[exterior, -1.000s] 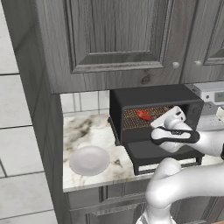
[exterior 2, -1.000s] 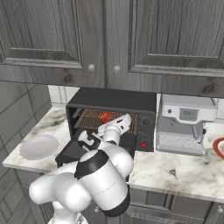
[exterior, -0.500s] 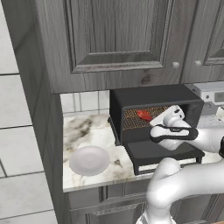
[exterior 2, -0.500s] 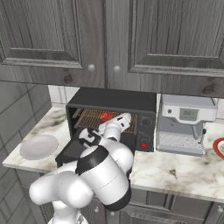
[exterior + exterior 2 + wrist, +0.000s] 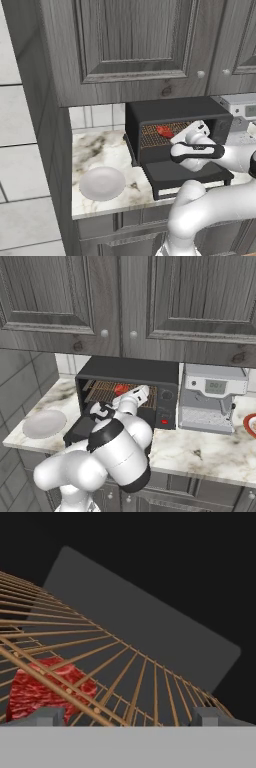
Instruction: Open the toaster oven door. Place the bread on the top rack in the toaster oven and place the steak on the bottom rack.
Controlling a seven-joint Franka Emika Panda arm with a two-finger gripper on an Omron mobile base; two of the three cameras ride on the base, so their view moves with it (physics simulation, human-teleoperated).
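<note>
The black toaster oven (image 5: 175, 107) (image 5: 127, 367) stands with its door (image 5: 186, 175) folded down flat in front. A red steak (image 5: 164, 131) (image 5: 120, 389) (image 5: 47, 689) lies on a coppery wire rack (image 5: 151, 136) (image 5: 104, 392) inside. In the hand view, grid wires (image 5: 150, 682) cross in front of the steak, and I cannot tell which rack carries it. My gripper (image 5: 186, 133) (image 5: 140, 392) (image 5: 127, 717) is open at the oven mouth, just right of the steak, holding nothing. The bread is out of view.
A white plate (image 5: 102, 183) (image 5: 44, 423) sits on the marble counter (image 5: 95, 150) left of the oven. A silver coffee machine (image 5: 212, 398) stands right of the oven, with a red dish (image 5: 251, 425) beyond it. Grey cabinets (image 5: 135, 45) hang close above.
My hand has lifted slightly and reached a little further into the oven mouth. Its jaws have stayed open, and the steak and door have not moved.
</note>
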